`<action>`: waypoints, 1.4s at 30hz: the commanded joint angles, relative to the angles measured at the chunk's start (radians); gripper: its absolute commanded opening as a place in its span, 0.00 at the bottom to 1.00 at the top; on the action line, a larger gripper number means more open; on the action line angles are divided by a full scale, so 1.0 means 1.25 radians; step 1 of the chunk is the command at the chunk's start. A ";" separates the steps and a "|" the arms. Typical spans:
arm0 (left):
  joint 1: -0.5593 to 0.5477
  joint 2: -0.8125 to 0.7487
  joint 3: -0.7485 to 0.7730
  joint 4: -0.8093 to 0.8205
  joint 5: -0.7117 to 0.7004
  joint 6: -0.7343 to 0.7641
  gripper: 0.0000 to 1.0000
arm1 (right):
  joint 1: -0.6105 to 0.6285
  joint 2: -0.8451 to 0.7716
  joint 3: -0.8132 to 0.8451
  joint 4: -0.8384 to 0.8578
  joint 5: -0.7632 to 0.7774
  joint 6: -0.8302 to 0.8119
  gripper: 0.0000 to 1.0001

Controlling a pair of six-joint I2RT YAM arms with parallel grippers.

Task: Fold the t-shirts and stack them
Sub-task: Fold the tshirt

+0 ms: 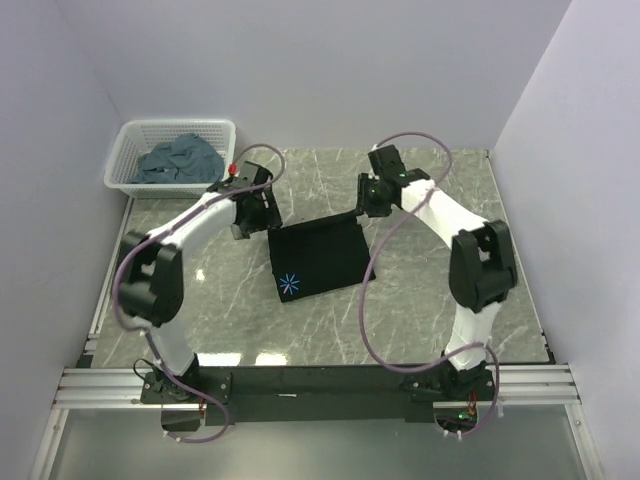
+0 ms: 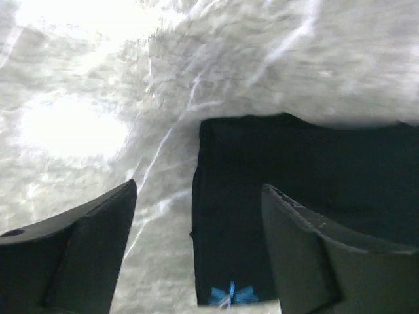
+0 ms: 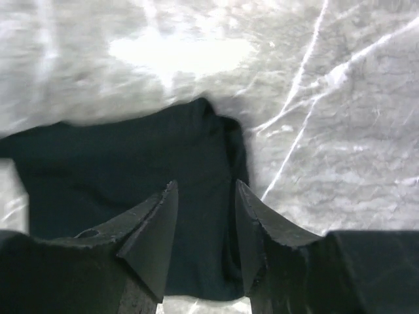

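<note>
Black t-shirt [image 1: 318, 258] lies mid-frame on the table [image 1: 230, 300], folded to a compact rectangle. Its starburst print [image 1: 290, 284] is at the lower left corner. Blue-grey t-shirts [image 1: 180, 160] sit heaped in the white basket [image 1: 178, 123] at upper left, well apart from it.

Left gripper [image 2: 200, 190]: fingers spread wide, nothing between them, hovering at the rectangle's upper left corner. Right gripper [image 3: 206, 185]: fingers drawn near each other with a narrow gap, pinching nothing, over the upper right corner. Cannot tell whether it touches the cloth.

Judgement: the black shirt's fold looks done or nearly so, and the step in hand reads as the end of that fold. The next move likely calls for raising both arms clear without dragging the cloth. One arm then reaches to the basket for a blue-grey shirt, to be spread on bare table.

Views: only the top view shows the basket and both arms. The left wrist view shows the shirt's straight left edge and the print close up. The right wrist view shows a thicker, doubled ridge along the right edge, which the top view does not resolve.
</note>
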 commanded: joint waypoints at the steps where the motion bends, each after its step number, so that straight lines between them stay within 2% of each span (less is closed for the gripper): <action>1: -0.009 -0.172 -0.061 0.050 -0.017 -0.011 0.84 | -0.005 -0.164 -0.067 0.168 -0.076 -0.014 0.48; 4: -0.022 -0.243 -0.156 0.163 0.071 -0.010 0.83 | -0.006 -0.194 -0.136 0.272 -0.223 -0.024 0.48; 7: -0.024 -0.250 -0.227 0.283 0.146 -0.021 0.76 | -0.007 -0.158 -0.164 0.332 -0.337 -0.020 0.48; 8: -0.024 -0.241 -0.236 0.304 0.186 -0.022 0.68 | -0.006 -0.143 -0.166 0.344 -0.358 -0.019 0.47; 10: -0.023 -0.198 -0.242 0.356 0.218 -0.024 0.59 | -0.007 -0.101 -0.176 0.393 -0.433 -0.008 0.47; 15: -0.012 -0.078 -0.190 0.424 0.227 -0.022 0.49 | -0.026 0.021 -0.149 0.486 -0.509 0.045 0.46; 21: 0.032 0.083 -0.083 0.421 0.230 -0.018 0.50 | -0.075 0.187 -0.055 0.512 -0.527 0.113 0.44; 23: 0.036 0.099 -0.048 0.389 0.237 -0.010 0.53 | -0.087 0.193 -0.044 0.500 -0.535 0.118 0.43; 28: 0.020 -0.022 -0.106 0.393 0.220 -0.037 0.72 | -0.093 0.043 -0.149 0.549 -0.553 0.157 0.45; 33: -0.047 -0.187 -0.243 0.410 0.227 -0.087 0.76 | -0.085 -0.118 -0.318 0.646 -0.600 0.247 0.47; 36: -0.083 -0.241 -0.361 0.463 0.271 -0.146 0.73 | -0.074 -0.153 -0.413 0.713 -0.627 0.281 0.48; 37: -0.087 -0.246 -0.389 0.511 0.282 -0.159 0.67 | -0.073 -0.149 -0.431 0.733 -0.657 0.290 0.48; 42: -0.088 -0.215 -0.534 0.591 0.309 -0.214 0.51 | -0.109 -0.050 -0.552 0.863 -0.671 0.332 0.48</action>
